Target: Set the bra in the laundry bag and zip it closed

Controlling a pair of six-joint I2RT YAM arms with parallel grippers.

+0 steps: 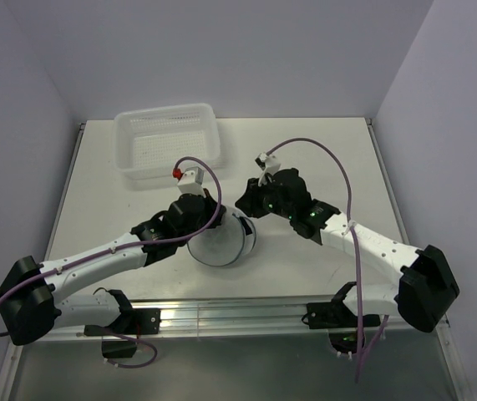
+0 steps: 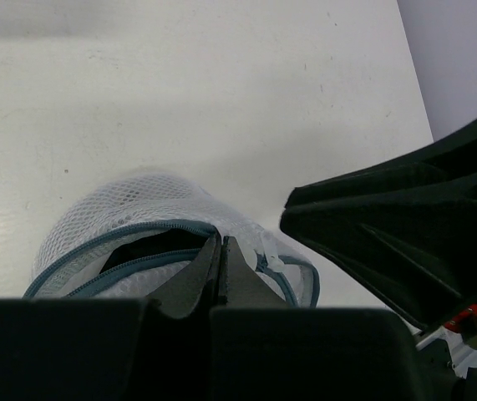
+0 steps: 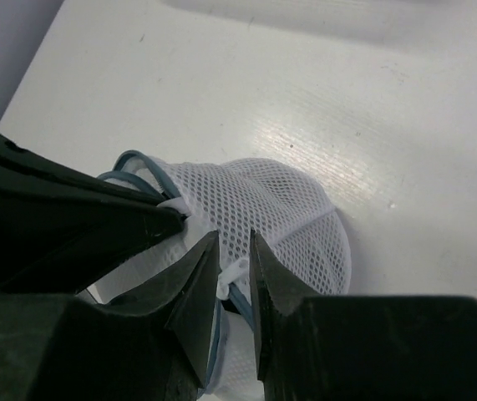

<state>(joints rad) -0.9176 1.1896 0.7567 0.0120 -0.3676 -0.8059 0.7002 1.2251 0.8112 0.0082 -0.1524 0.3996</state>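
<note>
The round white mesh laundry bag with a blue-grey zipper rim (image 1: 221, 244) sits mid-tabletop (image 1: 322, 159). The left hand (image 2: 221, 249) is at its 10 o'clock and the right hand (image 3: 234, 244) at its 1 o'clock. The black fabric bra (image 2: 150, 245) is inside the bag, showing dark through the part of the zipper that is not yet closed.

The left hand is clenched on the bag's rim, right beside the zipper track. The right hand's fingers stand narrowly apart with the small white zipper pull (image 3: 231, 280) in the gap. I cannot tell whether they actually pinch it.

- **Losing the pull:** This looks like the likeliest failure. The tab is tiny and soft, and a loose or off-centre bite would let it slip free as soon as the hand draws along the rim.
- **Bag dragging:** If the left hand's hold gives, the light bag would probably move with the pull instead of zipping.
- **Jammed slider:** The bra fabric lies close under the open teeth, so it could bunch up and jam the slider.
- **Hands colliding:** The two hands are nearly touching, so a swing along the curved rim risks knocking one into the other.
</note>
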